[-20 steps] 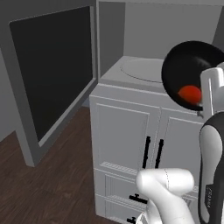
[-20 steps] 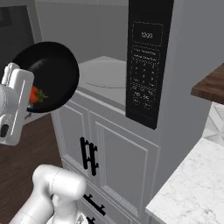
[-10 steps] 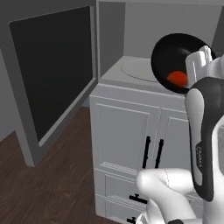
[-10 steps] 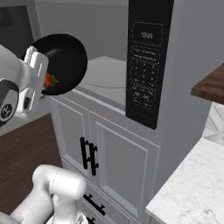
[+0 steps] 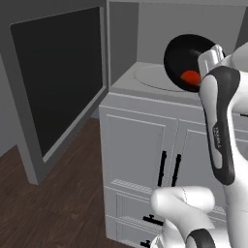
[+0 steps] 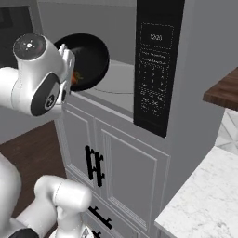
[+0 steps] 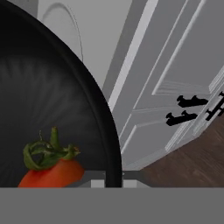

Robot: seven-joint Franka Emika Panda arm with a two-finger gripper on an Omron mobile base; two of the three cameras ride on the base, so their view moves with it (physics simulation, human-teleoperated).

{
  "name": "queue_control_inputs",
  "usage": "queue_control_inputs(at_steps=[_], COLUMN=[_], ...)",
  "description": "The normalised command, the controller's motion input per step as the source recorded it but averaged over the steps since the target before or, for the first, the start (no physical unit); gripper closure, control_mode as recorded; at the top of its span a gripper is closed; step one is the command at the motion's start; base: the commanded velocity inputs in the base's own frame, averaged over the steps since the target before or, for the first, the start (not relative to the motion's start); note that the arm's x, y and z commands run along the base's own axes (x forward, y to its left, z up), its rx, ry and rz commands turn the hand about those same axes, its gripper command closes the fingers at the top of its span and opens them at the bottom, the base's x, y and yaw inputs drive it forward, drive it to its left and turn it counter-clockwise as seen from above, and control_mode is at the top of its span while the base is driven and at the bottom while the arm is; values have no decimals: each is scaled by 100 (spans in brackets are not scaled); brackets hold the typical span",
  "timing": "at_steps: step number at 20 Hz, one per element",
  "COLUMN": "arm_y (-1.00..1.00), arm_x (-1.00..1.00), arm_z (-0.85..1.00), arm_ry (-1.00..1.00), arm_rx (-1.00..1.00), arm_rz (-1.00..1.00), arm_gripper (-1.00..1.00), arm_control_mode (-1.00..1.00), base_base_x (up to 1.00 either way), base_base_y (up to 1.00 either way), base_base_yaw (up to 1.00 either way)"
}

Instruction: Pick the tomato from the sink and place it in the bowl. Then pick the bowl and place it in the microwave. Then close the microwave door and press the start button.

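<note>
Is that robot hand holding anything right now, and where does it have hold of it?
Yes: the gripper holds the black bowl by its rim, with the tomato inside.

The dark control panel (image 6: pixel 157 69) on the front of the microwave (image 6: pixel 116 83) carries a display reading "12:20" near its top in the right base view; the rows of keypad legends below the display are too small to read. A line of dark lettering runs along the forearm of the white arm (image 5: pixel 219 138) in the left base view, too blurred to make out
</note>
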Motion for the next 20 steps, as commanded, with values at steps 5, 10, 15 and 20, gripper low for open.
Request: queue_control_inputs(at_steps=[5, 10, 15, 20], arm_y=[-6, -17, -25, -12], arm_x=[63, 60, 41, 50], arm_z=[-11, -20, -34, -32], arm_ry=[0, 4, 5, 3], arm_rx=[0, 0, 0, 0], arm_rz=[-7, -2, 0, 0], arm_gripper=[100, 100, 100, 100], arm_control_mode=[-100, -100, -100, -100], base_base_x=[0, 0, 0, 0], base_base_y=[0, 0, 0, 0], base_base_yaw=[0, 0, 0, 0])
